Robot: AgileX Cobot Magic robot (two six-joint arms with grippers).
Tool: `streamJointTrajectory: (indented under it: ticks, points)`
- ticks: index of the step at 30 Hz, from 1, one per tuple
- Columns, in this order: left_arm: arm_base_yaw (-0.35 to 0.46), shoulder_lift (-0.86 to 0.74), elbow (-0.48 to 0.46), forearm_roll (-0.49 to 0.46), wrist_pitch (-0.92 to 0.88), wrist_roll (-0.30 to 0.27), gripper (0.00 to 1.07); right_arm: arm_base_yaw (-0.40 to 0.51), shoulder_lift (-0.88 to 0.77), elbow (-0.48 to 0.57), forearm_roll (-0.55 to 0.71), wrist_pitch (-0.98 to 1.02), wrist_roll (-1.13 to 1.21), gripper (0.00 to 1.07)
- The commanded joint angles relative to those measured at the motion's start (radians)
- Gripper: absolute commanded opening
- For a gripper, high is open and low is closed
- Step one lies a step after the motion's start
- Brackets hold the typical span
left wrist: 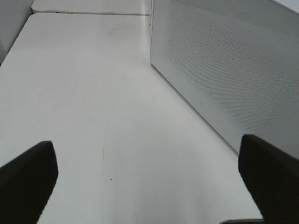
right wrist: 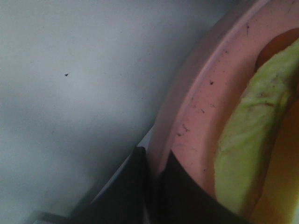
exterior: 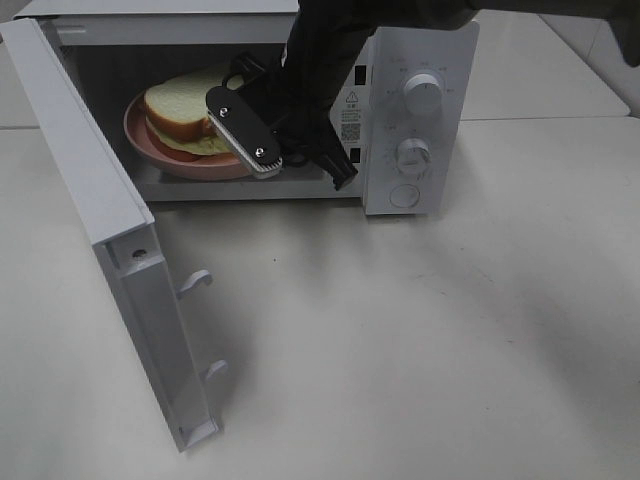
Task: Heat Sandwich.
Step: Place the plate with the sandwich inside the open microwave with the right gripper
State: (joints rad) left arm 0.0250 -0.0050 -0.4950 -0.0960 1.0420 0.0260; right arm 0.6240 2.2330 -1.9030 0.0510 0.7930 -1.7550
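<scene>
The sandwich, white bread with green lettuce and a red layer, lies on the round pink plate inside the open microwave. My right gripper reaches into the cavity and is shut on the plate's near rim. In the right wrist view its dark fingertips pinch the pink plate's rim, with lettuce beside them. My left gripper is open and empty over the table, beside the microwave's perforated side wall. It does not show in the high view.
The microwave door is swung wide open toward the front left, with two latch hooks on its inner edge. Two knobs and a round button sit on the control panel. The white table spreads in front.
</scene>
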Motion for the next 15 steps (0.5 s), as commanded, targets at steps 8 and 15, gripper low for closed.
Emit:
streamJointTrajectory:
  ticks: [8,15]
  points:
    - [-0.006,-0.019,0.002,0.002,-0.006,-0.003,1.03,0.007,0.064,-0.132,-0.012,0.009,0.083,0.02]
    - [-0.006,-0.019,0.002,0.002,-0.006,-0.003,1.03,0.007,0.1,-0.179,-0.021,0.014,0.115,0.02]
